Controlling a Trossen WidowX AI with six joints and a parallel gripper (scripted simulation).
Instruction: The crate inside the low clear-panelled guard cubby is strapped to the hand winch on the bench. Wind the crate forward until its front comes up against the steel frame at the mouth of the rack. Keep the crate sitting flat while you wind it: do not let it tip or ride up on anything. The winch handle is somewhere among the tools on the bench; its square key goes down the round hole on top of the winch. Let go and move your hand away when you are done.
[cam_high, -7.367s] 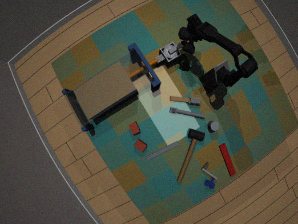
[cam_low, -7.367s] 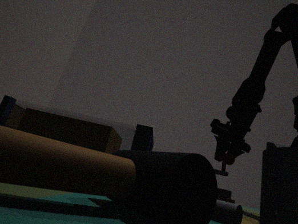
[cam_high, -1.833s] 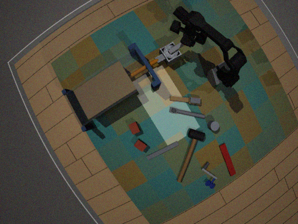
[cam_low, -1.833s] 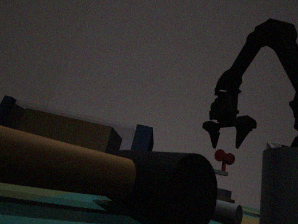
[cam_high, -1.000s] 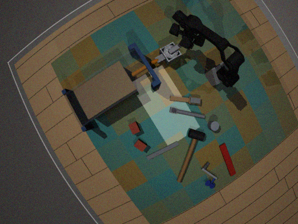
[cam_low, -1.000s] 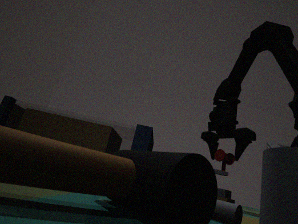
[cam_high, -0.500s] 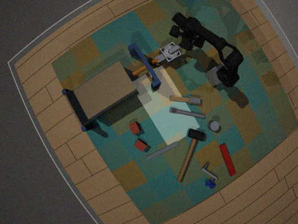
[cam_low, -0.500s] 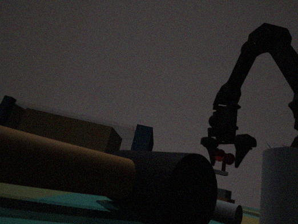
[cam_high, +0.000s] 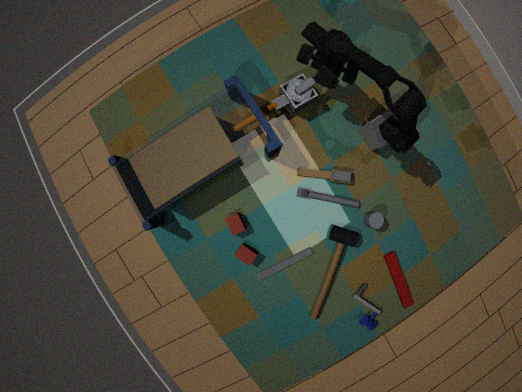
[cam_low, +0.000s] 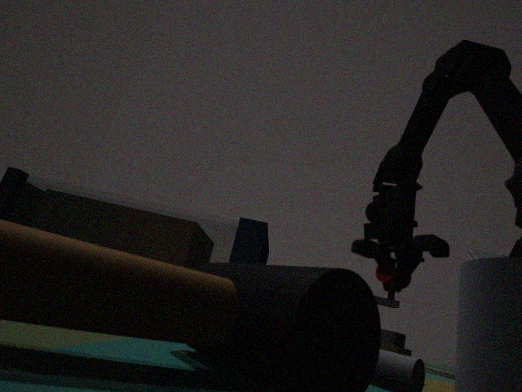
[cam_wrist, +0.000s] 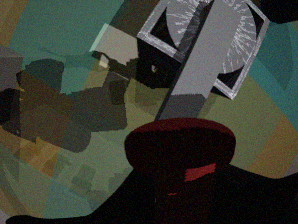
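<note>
The tan crate (cam_high: 182, 155) (cam_low: 115, 220) lies flat in the low clear-panelled cubby. Its front stands back from the blue frame (cam_high: 256, 111) (cam_low: 250, 241) at the mouth, with a gap between. The orange strap (cam_high: 246, 123) runs from the crate side under the frame to the winch (cam_high: 287, 96) (cam_wrist: 243, 37). The winch handle's grey arm (cam_high: 306, 86) (cam_wrist: 200, 65) lies across the winch top; its key is hidden below. My gripper (cam_high: 326, 79) (cam_low: 392, 279) (cam_wrist: 168, 156) is shut on the handle's red knob (cam_low: 384, 272) (cam_wrist: 180, 142), at the arm's outer end.
A wooden-handled tool (cam_high: 315, 173), a grey wrench (cam_high: 330, 197), a mallet (cam_high: 329, 280) (cam_low: 320, 310), a grey cylinder (cam_high: 375, 220) (cam_low: 487, 320), a grey bar (cam_high: 285, 263), a red bar (cam_high: 399, 280), a blue-knobbed crank (cam_high: 367, 302) and red blocks (cam_high: 235, 224) (cam_high: 246, 254) lie away from the winch.
</note>
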